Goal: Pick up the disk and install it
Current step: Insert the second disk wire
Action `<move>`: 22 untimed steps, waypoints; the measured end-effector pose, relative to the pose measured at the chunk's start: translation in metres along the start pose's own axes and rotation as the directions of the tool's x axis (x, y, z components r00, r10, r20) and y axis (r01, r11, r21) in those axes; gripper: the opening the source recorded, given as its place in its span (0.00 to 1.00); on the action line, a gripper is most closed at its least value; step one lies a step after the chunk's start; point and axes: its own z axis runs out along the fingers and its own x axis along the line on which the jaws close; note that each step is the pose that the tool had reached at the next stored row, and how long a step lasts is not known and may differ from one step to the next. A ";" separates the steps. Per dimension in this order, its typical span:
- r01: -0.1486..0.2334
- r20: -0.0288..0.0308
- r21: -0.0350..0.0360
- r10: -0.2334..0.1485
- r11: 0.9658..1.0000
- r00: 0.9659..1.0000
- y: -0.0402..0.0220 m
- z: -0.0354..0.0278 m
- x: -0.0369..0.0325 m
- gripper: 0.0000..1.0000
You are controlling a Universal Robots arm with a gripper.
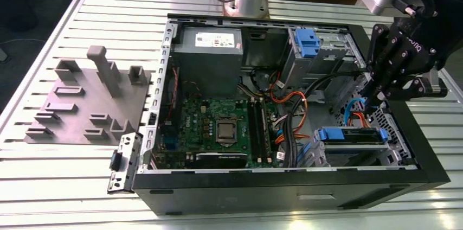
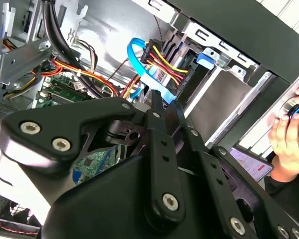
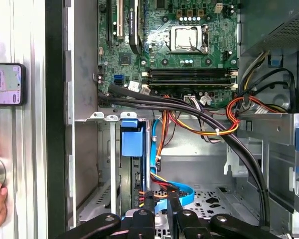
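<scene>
Slatted metal workbench (image 1: 43, 176), with an open computer case (image 1: 289, 186) lying on its side so the inside faces up and stays reachable from above. Beside it, toward the exterior view's left, a grey fixture plate (image 1: 87, 105) with upright blocks.

Disk (image 1: 352, 135) already down in the bay at the case's lower corner on the exterior view's right, blue carrier frame showing, blue data cable (image 2: 139, 55) and coloured power wires (image 2: 164, 62) running close by; whether fully seated cannot be told.

Gripper (image 1: 378, 100) hanging just above that bay, arm reaching in over the case's edge, fingers (image 3: 148, 201) pointing down into the cavity. Fingers drawn close together, but still slightly apart, nothing between them.

Beyond the case wall, a person's hand (image 2: 289, 134) resting on a knob, a phone (image 3: 5, 83) lying nearby.
</scene>
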 end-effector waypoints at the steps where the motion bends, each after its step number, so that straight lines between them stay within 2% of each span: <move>1: 0.000 -0.001 -0.001 0.000 1.000 1.000 0.0000 0.0004 0.0002 0.25; 3: 0.000 -0.004 -0.001 0.000 1.000 1.000 -0.0001 0.0010 0.0003 0.25; 6: 0.000 -0.012 -0.001 0.000 1.000 1.000 -0.0001 0.0024 0.0003 0.25; 8: 0.000 -0.020 -0.002 0.000 1.000 1.000 -0.0001 0.0035 0.0003 0.25; 11: 0.001 -0.026 -0.002 -0.001 1.000 1.000 0.0000 0.0055 0.0001 0.25; 16: 0.001 -0.028 -0.004 -0.001 1.000 1.000 0.0001 0.0108 -0.0001 0.25; 22: 0.001 -0.028 -0.004 -0.001 1.000 1.000 0.0001 0.0115 -0.0002 0.25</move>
